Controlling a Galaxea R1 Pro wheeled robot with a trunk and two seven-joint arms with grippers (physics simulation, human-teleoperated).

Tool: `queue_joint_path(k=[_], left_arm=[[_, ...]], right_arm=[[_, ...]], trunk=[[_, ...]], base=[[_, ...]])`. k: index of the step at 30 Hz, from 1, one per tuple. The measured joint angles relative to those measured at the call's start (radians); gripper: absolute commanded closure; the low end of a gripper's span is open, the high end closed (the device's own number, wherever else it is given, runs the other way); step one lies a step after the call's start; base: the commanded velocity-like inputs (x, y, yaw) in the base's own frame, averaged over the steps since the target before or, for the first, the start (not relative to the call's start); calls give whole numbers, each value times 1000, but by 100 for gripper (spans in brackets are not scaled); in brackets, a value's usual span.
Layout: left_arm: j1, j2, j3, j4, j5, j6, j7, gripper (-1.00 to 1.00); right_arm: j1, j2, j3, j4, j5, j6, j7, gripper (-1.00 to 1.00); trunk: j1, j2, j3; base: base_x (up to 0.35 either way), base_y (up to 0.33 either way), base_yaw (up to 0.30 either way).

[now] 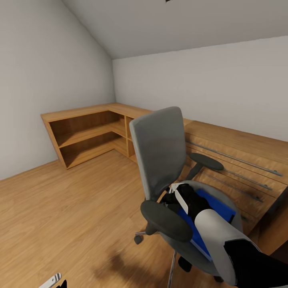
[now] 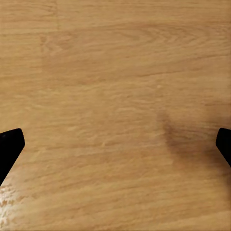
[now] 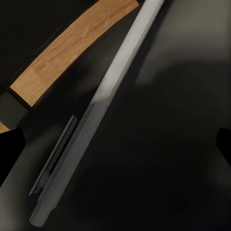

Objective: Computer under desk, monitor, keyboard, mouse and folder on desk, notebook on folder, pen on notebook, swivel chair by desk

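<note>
1. Reaching over the chair (image 1: 158,144) seat, the right gripper (image 1: 187,200) hangs just above the pen, past the folder (image 1: 219,205). In its wrist view the tips stand wide apart with the pen lying ungripped between them, so it is released.
2. Folder lies flat on the seat between the two armrests, partly hidden under the right arm.
3. Left gripper (image 2: 115,144) is released too, its tips spread over bare wood floor (image 2: 115,72), low at near left.
4. Risk: the folder is thin and lies flat. The fingers may skate over it or catch only the cover, so it could flap open or slip on the lift.
5. Risk: the chair is on casters, so a push down or sideways could roll or spin it away from the claw.
6. Risk: the near armrest (image 1: 166,220) is close by the forearm, and a swing left on the way out could knock it.
7. Around: a dresser (image 1: 240,160) with rail handles stands just right of and behind the chair, and a corner shelf (image 1: 88,136) is at far left.
8. Right wrist view is dark with a grey bar (image 3: 96,110) across it; that is the pen.
</note>
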Motion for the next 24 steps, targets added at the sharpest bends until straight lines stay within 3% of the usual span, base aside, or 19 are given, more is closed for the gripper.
queue_joint_path(k=[8, 16, 24], left_arm=[[0, 0, -1, 0, 0, 0, 0, -100], [0, 0, -1, 0, -1, 0, 0, -100], [0, 0, -2, 0, -1, 0, 0, -100]], right_arm=[[0, 0, 0, 0, 8, -2, -1, -100], [0, 3, 3, 11, 70, -5, -17, -100], [0, 4, 6, 14, 68, -6, -35, -100]], trunk=[[0, 0, 0], [0, 0, 0], [0, 0, 0]], base=[[0, 0, 0], [0, 0, 0], [0, 0, 0]])
